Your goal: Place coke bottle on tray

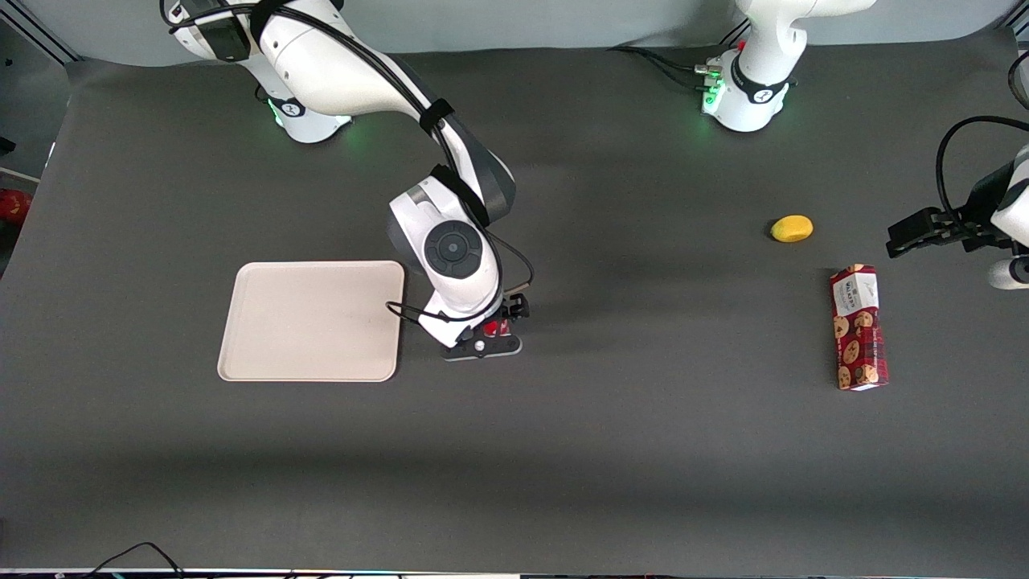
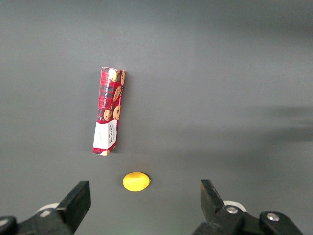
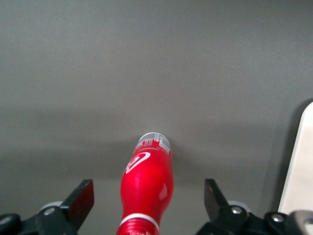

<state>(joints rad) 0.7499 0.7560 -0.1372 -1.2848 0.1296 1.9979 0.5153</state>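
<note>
Dark grey matte desk (image 1: 643,450) fills the front view, pale wall along its upper edge, cables trailing near the arm bases. Beige tray (image 1: 312,320) lies flat toward the working arm's end of the desk, low rim, rounded corners, nothing on it; a sliver of its edge shows in the right wrist view (image 3: 299,171). Toward the parked arm's end: a small yellow lemon-like object (image 1: 792,228) and, nearer the front camera, a red cookie box (image 1: 858,327) lying flat, the two apart. Both also appear in the left wrist view, box (image 2: 108,111) and yellow object (image 2: 135,181). Coke bottle (image 3: 148,188) stands upright on the desk just beside the tray, not on it; red cap barely visible under the wrist in the front view (image 1: 490,327). Right arm reaches out and bends down, wrist pointing at the desk. Gripper (image 3: 148,203) lowered around the bottle, fingers (image 3: 82,199) spread wide on either side, clear gaps to the bottle, not gripping.
</note>
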